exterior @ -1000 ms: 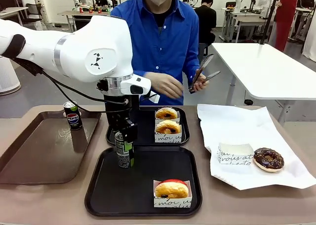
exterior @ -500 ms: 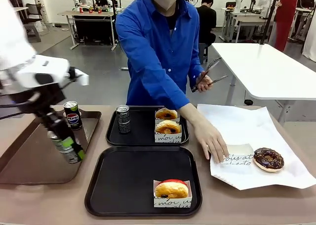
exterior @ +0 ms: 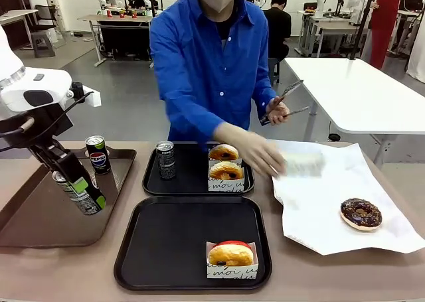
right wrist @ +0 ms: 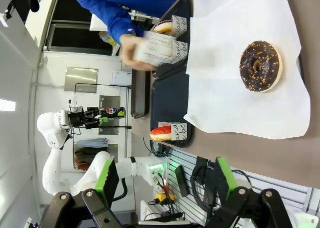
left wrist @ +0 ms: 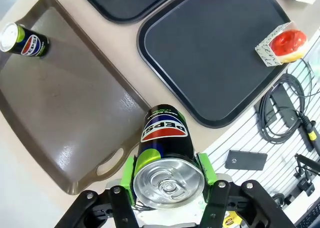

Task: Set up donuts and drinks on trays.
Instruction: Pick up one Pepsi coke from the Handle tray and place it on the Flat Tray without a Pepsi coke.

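Here the left gripper (exterior: 78, 189) clenches a tilted Pepsi can (left wrist: 165, 148) above the brown tray (exterior: 40, 216); the near black tray (exterior: 136, 262) holds one sleeved donut (exterior: 230, 254); the chocolate donut (exterior: 360, 213) lies on white paper (exterior: 319, 222); the right gripper (right wrist: 162, 180) stands released.

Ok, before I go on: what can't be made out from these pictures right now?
- Front view: the white paper sleeve in the person's hand is motion-blurred; its print is unreadable.
- Front view: the white left arm's gripper covers much of the slim dark green-banded can.
- Right wrist view: the right gripper has its black finger bases cut off by the bottom edge.
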Motion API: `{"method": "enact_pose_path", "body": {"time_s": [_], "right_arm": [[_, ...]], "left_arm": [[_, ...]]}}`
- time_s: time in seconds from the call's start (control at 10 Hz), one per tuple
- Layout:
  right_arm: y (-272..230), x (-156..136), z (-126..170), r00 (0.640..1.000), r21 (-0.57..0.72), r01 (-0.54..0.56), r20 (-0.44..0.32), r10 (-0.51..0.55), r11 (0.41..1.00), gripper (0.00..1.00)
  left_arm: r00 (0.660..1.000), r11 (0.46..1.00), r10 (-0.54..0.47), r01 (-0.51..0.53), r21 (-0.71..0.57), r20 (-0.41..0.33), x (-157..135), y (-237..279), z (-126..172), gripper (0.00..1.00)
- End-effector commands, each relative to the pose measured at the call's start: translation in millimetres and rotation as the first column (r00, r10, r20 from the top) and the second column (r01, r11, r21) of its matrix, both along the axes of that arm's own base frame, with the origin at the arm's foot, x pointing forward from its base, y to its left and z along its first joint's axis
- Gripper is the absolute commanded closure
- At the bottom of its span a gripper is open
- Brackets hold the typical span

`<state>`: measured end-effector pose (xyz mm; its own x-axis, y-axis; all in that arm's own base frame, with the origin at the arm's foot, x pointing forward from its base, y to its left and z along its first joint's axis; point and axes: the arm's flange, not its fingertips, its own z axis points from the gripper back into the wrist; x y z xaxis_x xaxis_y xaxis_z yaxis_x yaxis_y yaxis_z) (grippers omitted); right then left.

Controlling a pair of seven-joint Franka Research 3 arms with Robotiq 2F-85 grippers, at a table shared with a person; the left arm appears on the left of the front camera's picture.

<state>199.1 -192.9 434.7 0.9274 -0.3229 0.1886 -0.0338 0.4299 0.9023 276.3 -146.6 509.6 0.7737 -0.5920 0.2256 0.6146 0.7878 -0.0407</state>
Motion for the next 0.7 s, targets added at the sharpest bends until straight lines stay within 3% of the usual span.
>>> {"method": "enact_pose_path", "body": {"time_s": [0.0, 0.6], "right_arm": [[-0.3, 0.8, 0.5, 1.0, 0.013, -0.003, 0.02, 0.003, 1.0, 0.0], [-0.3, 0.8, 0.5, 1.0, 0.013, -0.003, 0.02, 0.003, 1.0, 0.0]], "left_arm": [[1.0, 1.0, -0.013, 0.013, 0.006, 0.003, -1.8, -3.2, -0.1, 0.41], [1.0, 1.0, -0.007, 0.007, 0.004, 0.0, -1.3, -2.6, -0.6, 0.41]]}}
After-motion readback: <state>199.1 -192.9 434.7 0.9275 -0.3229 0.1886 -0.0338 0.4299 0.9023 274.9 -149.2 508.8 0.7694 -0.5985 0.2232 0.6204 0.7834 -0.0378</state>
